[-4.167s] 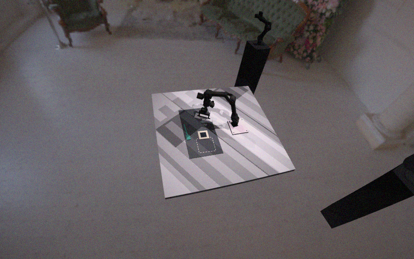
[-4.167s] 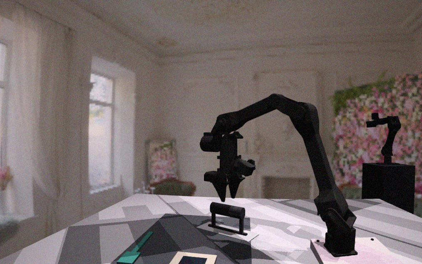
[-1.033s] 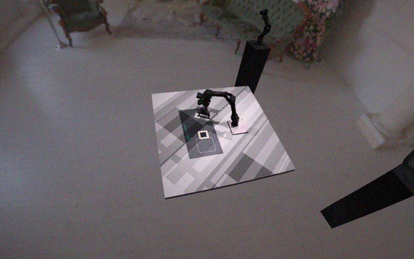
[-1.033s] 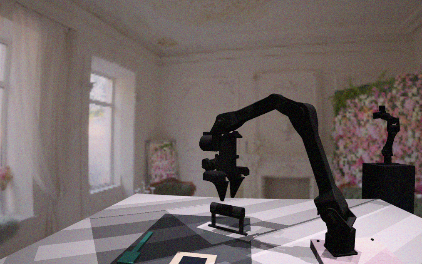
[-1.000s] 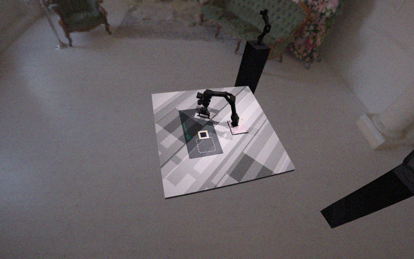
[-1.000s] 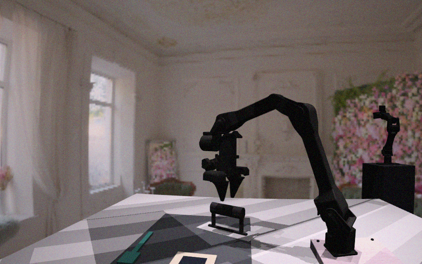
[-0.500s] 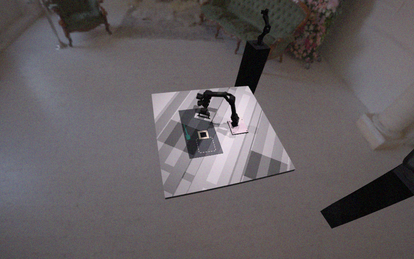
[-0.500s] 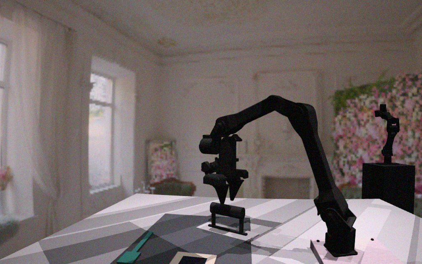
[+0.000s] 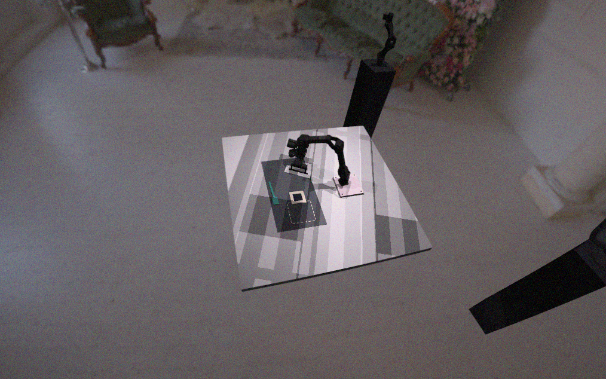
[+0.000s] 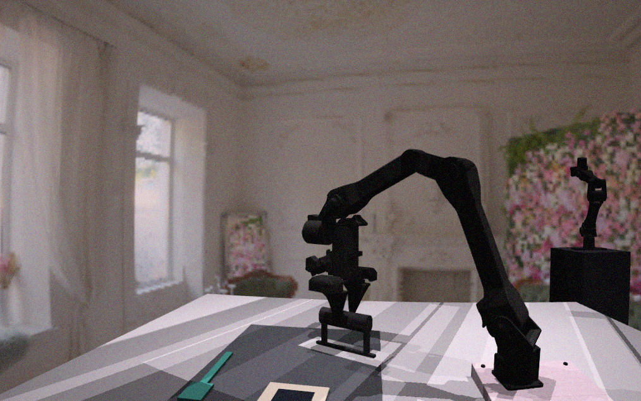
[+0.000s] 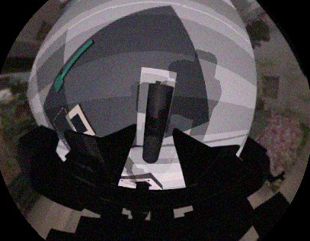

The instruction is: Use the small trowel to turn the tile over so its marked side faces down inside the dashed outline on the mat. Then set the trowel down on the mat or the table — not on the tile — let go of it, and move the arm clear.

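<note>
The trowel (image 9: 291,170) (image 10: 363,320) (image 11: 156,107), a flat pale plate with a raised black handle, rests at the far end of the dark mat (image 9: 279,221) (image 10: 273,348) (image 11: 120,69). My gripper (image 9: 299,162) (image 10: 344,312) (image 11: 155,129) is open and low over it, pointing down. One finger is on each side of the handle, with gaps showing in the wrist view. The tile (image 9: 297,196) (image 10: 293,394) (image 11: 79,121), cream with a dark square facing up, lies flat at the far edge of the dashed outline (image 9: 302,222), mostly outside it.
A teal spatula-like tool (image 9: 275,201) (image 10: 196,391) (image 11: 59,81) lies along the mat's left side. My arm's base stands on a pink plate (image 9: 355,189) right of the mat. Two other arms stand on black pedestals off the table.
</note>
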Robot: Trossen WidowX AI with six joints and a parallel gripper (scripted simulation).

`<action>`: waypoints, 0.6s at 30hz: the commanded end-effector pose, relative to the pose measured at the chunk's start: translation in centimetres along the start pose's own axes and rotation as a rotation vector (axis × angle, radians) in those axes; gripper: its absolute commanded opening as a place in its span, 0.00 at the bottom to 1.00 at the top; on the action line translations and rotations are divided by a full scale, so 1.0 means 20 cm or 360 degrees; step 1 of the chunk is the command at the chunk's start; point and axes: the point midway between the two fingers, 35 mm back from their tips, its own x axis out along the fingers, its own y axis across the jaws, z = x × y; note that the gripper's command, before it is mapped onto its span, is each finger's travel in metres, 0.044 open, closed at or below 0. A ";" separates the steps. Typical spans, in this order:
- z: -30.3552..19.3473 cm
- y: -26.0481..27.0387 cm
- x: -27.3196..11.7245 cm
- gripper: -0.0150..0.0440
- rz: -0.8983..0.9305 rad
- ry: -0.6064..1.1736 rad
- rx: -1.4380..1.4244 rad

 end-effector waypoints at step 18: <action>0.00 0.00 0.05 0.47 0.0005 0.0003 -0.0004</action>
